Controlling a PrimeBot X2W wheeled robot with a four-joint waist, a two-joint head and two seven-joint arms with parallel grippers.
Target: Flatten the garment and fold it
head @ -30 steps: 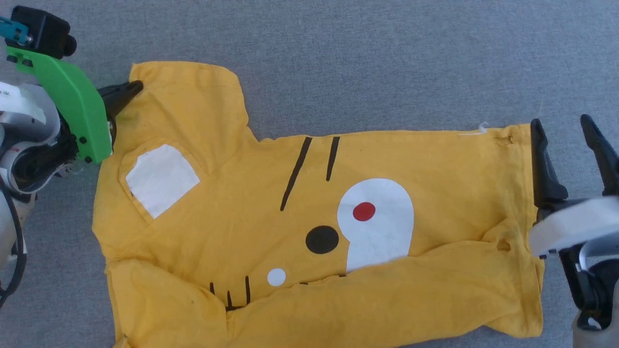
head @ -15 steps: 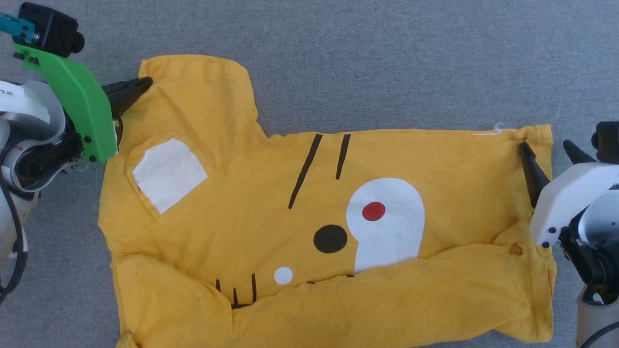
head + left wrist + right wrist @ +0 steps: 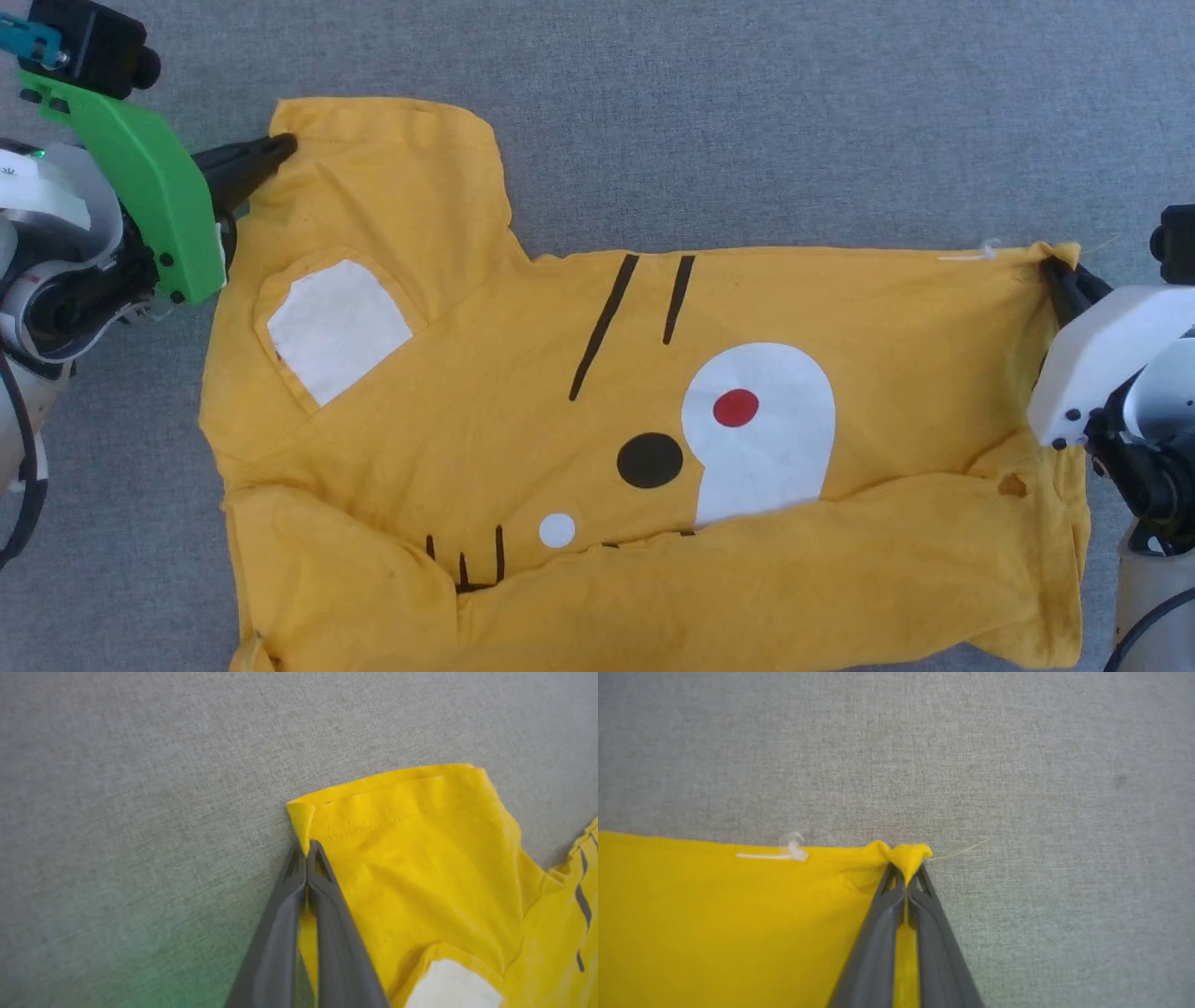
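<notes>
Here, the left tool [image 3: 280, 147] is seen closed, its two dark fingers pressed together on the outer corner of a sleeve hem of the garment [image 3: 523, 401]. In the left wrist view a sliver of yellow cloth is pinched between them. From that tool the mustard-yellow T-shirt is spread to the right across the grey table [image 3: 747, 112], printed side up. Just beside the left tool a white patch [image 3: 336, 327] is printed. Further right, two black slanted strokes [image 3: 635, 317], a black spot [image 3: 650, 460], a small white dot [image 3: 557, 530] and a larger white shape bearing a red dot [image 3: 736, 408] are found. The near edge of the shirt is folded up over the lower part of the print. At the far right the right tool [image 3: 1053, 271] is clamped on the far corner of the bottom hem, which is bunched into a small peak over the fingertips. A white tag [image 3: 971, 252] lies on the hem just left of that tool.
</notes>
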